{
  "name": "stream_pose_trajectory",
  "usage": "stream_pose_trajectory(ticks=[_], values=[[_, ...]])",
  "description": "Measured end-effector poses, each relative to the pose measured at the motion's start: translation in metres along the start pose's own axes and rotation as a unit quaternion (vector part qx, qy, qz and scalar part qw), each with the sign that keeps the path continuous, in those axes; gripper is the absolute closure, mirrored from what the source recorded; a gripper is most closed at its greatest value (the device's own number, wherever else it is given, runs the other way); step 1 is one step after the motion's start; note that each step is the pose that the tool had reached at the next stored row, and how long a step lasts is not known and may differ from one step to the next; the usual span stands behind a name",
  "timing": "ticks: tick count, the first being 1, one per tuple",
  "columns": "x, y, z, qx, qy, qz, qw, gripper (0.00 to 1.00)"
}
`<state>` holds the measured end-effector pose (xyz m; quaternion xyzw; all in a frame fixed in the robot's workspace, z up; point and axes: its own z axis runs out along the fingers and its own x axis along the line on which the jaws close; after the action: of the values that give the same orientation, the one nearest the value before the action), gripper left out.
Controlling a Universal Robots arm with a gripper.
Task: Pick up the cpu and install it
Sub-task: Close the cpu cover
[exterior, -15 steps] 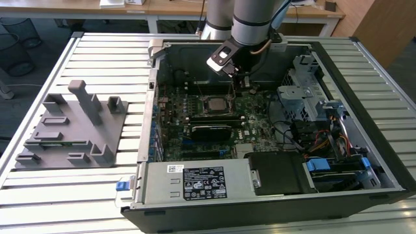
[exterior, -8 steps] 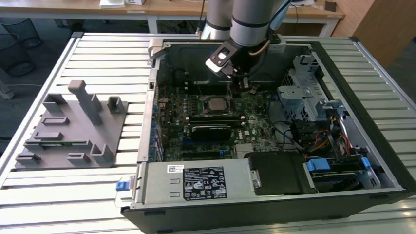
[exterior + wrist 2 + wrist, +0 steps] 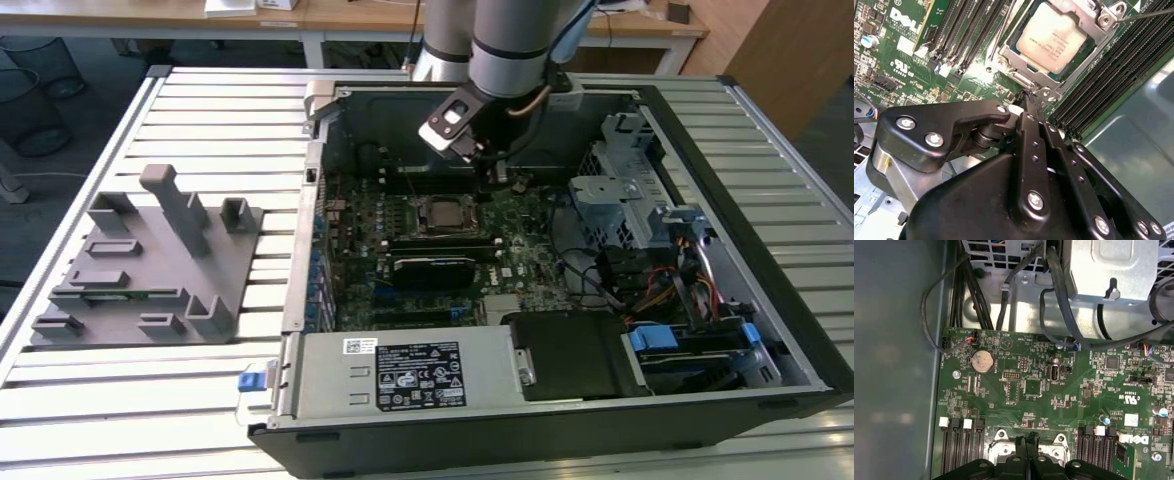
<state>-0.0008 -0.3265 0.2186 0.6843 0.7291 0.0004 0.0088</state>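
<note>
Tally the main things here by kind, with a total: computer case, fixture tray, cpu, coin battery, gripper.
computer case: 1
grey fixture tray: 1
cpu: 1
coin battery: 1
gripper: 1
Total: 5

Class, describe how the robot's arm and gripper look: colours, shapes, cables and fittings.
The arm is a silvery-grey round tube with a black band around it. A small white-and-black box is mounted at its wrist, and a tan cable curves beside it. The gripper is matt black, built of flat linked bars with rounded ends, studded with silver screws and narrowing towards the tip.
</note>
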Motion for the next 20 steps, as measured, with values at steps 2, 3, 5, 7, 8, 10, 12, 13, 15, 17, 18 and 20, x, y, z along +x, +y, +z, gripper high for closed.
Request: stream_pose_trajectory(ticks=[2,3,5,7,8,10,12,13,15,17,18,20], values=[[0.0002,-0.0026,0.001,0.0,0.0,0.0,1.0,0.89],[0.0003,-0.0043,0.0016,0.0,0.0,0.0,1.0,0.89],[0.0006,-0.0097,0.0027,0.0,0.0,0.0,1.0,0.89],[0.0009,-0.0153,0.0035,0.0,-0.0001,0.0,1.0,0.89],[0.0012,-0.0187,0.0038,0.0,-0.0001,0.0,1.0,0.89],[0.0018,-0.0272,0.0045,0.0,0.0,0.0,1.0,0.89],[0.0023,-0.0362,0.005,0.0,0.0,0.0,1.0,0.89],[0.0026,-0.0397,0.0052,0.0,0.0,0.0,1.0,0.89],[0.0028,-0.0437,0.0053,-0.0001,0.0,0.0,1.0,0.89],[0.003,-0.0477,0.0054,-0.0002,-0.0001,0.0,1.0,0.89],[0.0032,-0.0505,0.0055,-0.0003,-0.0001,0.0,1.0,0.89],[0.0036,-0.0555,0.0059,-0.0003,0.0,0.0,1.0,0.89]])
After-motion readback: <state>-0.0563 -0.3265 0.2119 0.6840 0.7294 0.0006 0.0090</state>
